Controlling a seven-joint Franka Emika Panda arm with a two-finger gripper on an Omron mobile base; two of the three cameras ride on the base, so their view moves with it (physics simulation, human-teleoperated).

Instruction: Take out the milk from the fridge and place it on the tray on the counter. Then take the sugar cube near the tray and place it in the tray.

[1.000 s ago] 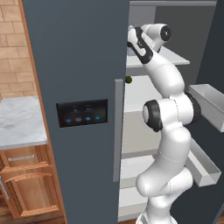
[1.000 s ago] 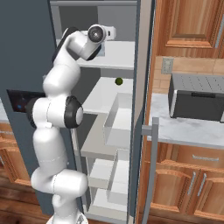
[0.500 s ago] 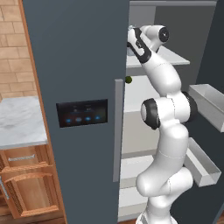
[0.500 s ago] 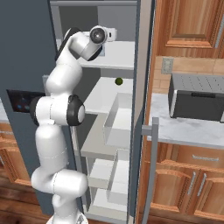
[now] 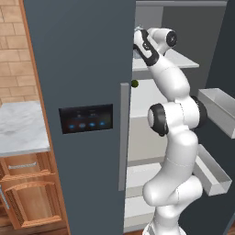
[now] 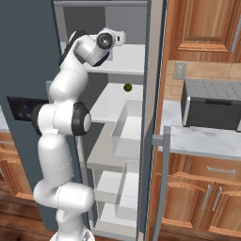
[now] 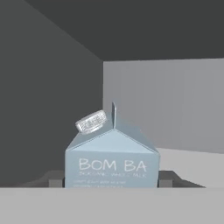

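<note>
The milk, a pale grey-blue gabled carton with a screw cap, stands upright on a shelf of the fridge and sits close in the hand view. My gripper has one fingertip against each side of the carton, shut on it. From the left base view the gripper reaches onto the top shelf behind the edge of the closed left door. The tray and the sugar cube are out of view. The counter lies left of the fridge, and another stretch of counter lies to its right.
A small green ball lies on the shelf below the hand. Grey door bins jut from the open right door. A grey toaster oven stands on the right-hand counter. Wooden cabinets sit under both counters.
The fingers have closed in onto the sides of the carton. The arm has hardly moved.
</note>
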